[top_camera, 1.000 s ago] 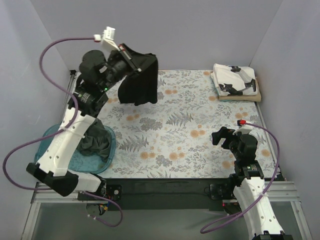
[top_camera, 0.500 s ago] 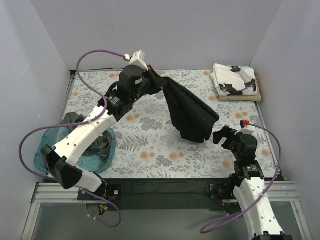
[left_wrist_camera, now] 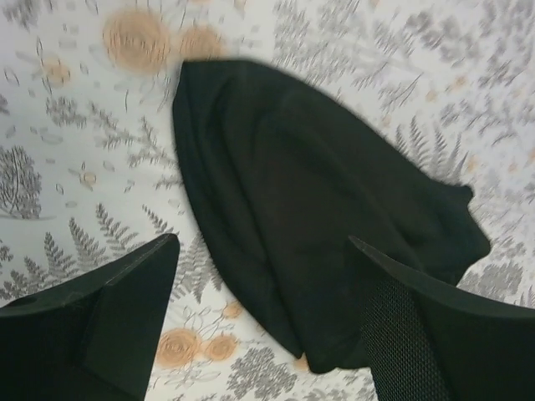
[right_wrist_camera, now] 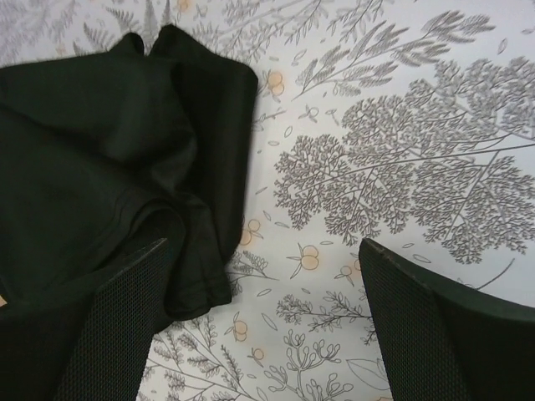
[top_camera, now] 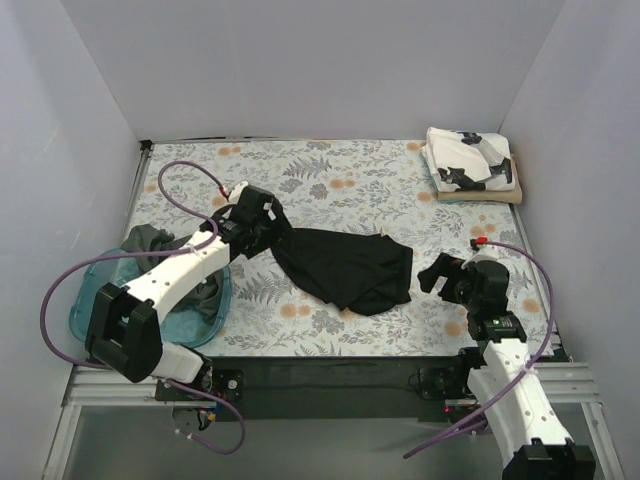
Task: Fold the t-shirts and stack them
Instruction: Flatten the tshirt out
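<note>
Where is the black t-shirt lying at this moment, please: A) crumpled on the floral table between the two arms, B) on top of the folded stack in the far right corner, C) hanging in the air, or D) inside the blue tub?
A: the black t-shirt lies crumpled on the table between the arms, with nothing lifting it.

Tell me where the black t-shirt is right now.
In the top view the black t-shirt lies crumpled on the floral table, near the front centre, between the left gripper and the right gripper.
</note>
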### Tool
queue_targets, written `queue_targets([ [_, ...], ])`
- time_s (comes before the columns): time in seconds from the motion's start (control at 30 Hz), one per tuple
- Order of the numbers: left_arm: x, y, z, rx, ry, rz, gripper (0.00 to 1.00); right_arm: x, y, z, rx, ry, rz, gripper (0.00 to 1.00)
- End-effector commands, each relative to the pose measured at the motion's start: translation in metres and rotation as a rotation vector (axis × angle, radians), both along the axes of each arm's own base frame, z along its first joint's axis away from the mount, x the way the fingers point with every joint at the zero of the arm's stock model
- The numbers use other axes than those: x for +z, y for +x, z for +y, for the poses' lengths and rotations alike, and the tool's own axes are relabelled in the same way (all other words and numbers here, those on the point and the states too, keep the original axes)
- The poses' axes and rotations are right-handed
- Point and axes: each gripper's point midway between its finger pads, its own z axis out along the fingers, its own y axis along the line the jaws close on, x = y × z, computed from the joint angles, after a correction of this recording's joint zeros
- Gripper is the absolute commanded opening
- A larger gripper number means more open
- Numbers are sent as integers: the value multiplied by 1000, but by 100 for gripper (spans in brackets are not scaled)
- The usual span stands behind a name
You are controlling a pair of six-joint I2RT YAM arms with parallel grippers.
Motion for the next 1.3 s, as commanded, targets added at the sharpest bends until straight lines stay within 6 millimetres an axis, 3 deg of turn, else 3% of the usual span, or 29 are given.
queue_targets([
  [0.0,-27,-49,-9,-79,-109,97,79,11,3,23,153,-12,38,98],
  [0.07,-39,-73,-17,-129,-140,130,79,11,2,38,211,-39,44,97],
  [0.2,-69,-119,-12,-177,-164,203,80,15,2,72,312,-30,46,92],
  [0.33,-74,-141,-9,-200,-222,198,87,23,19,95,351,-51,21,91],
  [0.43,-76,-145,-8,-203,-232,198,90,26,37,112,362,-87,11,90],
  [0.53,-81,-150,-7,-207,-229,215,91,7,52,114,315,-140,80,85],
  [0.63,-83,-153,-6,-206,-235,224,91,-2,58,123,319,-143,122,76],
  [0.67,-85,-155,-5,-204,-236,230,91,-3,59,126,324,-137,127,67],
  [0.77,-86,-157,-3,-199,-236,225,91,-9,52,140,373,-112,159,54],
  [1.0,-89,-158,-1,-187,-231,227,92,-24,34,141,385,-122,199,54],
  [1.23,-91,-159,0,-187,-228,236,92,-34,31,134,368,-155,226,53],
  [1.27,-91,-160,0,-188,-226,237,92,-36,30,134,369,-156,232,46],
])
